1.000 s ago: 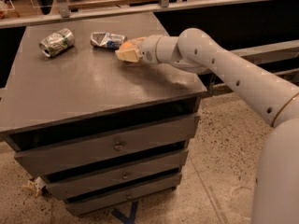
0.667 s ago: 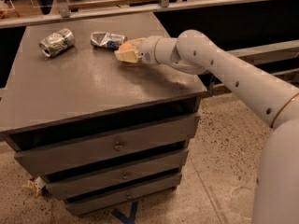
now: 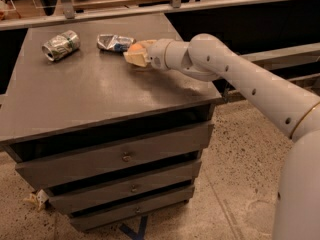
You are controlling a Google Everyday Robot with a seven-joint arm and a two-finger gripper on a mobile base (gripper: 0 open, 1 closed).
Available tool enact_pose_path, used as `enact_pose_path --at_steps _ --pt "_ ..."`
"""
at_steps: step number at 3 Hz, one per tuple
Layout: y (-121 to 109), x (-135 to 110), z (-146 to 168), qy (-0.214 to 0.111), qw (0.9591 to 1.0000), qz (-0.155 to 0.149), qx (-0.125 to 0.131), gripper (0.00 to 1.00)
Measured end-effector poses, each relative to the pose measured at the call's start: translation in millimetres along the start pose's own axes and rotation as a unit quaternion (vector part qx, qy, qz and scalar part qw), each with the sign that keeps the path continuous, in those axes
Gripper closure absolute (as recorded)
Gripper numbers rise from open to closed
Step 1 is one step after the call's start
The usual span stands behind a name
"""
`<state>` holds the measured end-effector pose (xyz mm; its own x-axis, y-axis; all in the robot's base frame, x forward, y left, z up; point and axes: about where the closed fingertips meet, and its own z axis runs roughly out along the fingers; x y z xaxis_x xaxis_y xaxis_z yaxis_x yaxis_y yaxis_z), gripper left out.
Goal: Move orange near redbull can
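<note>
The orange [image 3: 135, 49] is a small round fruit between the pale fingers of my gripper [image 3: 136, 53], low over the dark table top near its far edge. The gripper is opening around it. The redbull can [image 3: 114, 42], crushed, silver with blue patches, lies on the table just left of the gripper, a small gap away. My white arm [image 3: 235, 79] reaches in from the right.
A rounder silver can with green markings [image 3: 61, 44] lies on its side at the table's [image 3: 90, 99] far left. The table is a dark cabinet with three drawers [image 3: 125, 156]. A low rail [image 3: 150, 6] runs behind it. Speckled floor lies in front.
</note>
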<state>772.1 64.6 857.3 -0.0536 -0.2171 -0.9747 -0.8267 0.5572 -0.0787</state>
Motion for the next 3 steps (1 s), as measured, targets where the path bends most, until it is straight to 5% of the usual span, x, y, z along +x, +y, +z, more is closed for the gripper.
enact_pose_path --at_steps 2,3 --pt "-3.0 -2.5 -3.0 -0.006 1.0000 -0.004 0.005 0.00" --pt "-2.7 -3.0 -3.2 -0.007 1.0000 -0.004 0.004 0.00"
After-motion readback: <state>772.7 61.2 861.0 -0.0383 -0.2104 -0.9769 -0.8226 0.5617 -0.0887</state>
